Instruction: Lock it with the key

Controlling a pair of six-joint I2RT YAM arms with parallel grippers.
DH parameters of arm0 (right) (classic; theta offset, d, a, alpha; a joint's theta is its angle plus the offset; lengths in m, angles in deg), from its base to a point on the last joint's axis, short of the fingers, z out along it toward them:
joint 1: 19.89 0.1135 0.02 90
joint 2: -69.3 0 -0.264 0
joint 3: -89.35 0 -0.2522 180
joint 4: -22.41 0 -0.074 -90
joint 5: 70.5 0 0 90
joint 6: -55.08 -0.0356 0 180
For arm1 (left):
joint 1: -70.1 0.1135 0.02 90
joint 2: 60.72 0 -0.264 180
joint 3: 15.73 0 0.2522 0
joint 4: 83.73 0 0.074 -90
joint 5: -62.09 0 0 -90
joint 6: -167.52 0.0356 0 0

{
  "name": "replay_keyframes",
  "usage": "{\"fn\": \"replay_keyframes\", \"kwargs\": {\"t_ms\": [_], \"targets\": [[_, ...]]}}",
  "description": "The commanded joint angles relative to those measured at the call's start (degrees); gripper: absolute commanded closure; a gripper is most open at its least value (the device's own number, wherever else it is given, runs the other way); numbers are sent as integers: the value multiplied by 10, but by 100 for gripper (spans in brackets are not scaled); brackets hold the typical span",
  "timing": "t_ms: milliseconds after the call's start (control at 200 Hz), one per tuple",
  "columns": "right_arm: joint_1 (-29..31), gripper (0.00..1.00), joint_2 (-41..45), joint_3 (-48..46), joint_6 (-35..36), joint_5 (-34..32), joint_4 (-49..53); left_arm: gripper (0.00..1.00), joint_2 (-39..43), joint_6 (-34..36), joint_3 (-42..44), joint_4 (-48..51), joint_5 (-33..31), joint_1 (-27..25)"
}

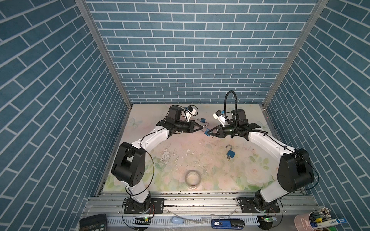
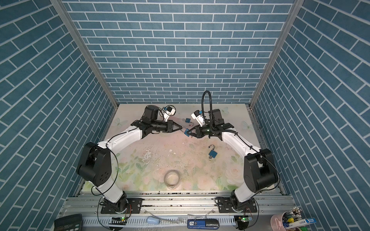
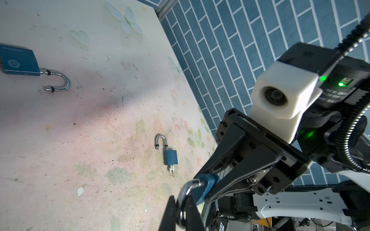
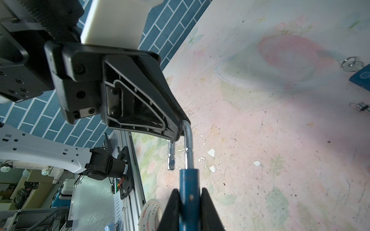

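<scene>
A blue padlock [image 1: 207, 132] [image 2: 187, 132] hangs in the air between the two arms at the back middle of the table. My right gripper [image 4: 189, 192] [image 1: 209, 133] is shut on its blue body [image 4: 189, 180]. My left gripper [image 3: 181, 202] [image 1: 202, 129] is shut on its silver shackle [image 3: 187, 190] [image 4: 188, 144]. The shackle stands open, its free end [image 4: 171, 158] out of the body. A small key shows on this padlock. A small key [image 3: 171, 170] sticks out of a second blue padlock [image 1: 230, 154] [image 3: 170, 157] that lies on the table.
A third blue padlock [image 1: 202, 120] [image 3: 18, 60] with an open shackle lies just behind the grippers, a key ring [image 4: 349, 63] beside it. A tape roll [image 1: 192, 178] [image 2: 171, 178] lies near the table's front edge. Blue brick walls close in three sides.
</scene>
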Motion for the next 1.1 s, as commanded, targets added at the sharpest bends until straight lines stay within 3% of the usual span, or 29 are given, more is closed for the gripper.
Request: {"fn": "replay_keyframes", "kwargs": {"t_ms": [0,160,460,805,1095], "targets": [[2,98,-3,16,7,14,-26,100,-10,9,-9,-4,-5,-3],[2,91,-2,10,4,11,-32,100,-14,4,-13,-5,-9,-3],[-4,67,11,-9,-17,6,-58,100,-13,-14,-12,-11,-24,-4],[-15,54,30,-33,-40,-13,-82,100,-8,-51,1,-41,-37,-4],[-21,53,59,-82,-86,-47,-127,100,-10,-73,1,-58,-42,-4]]}}
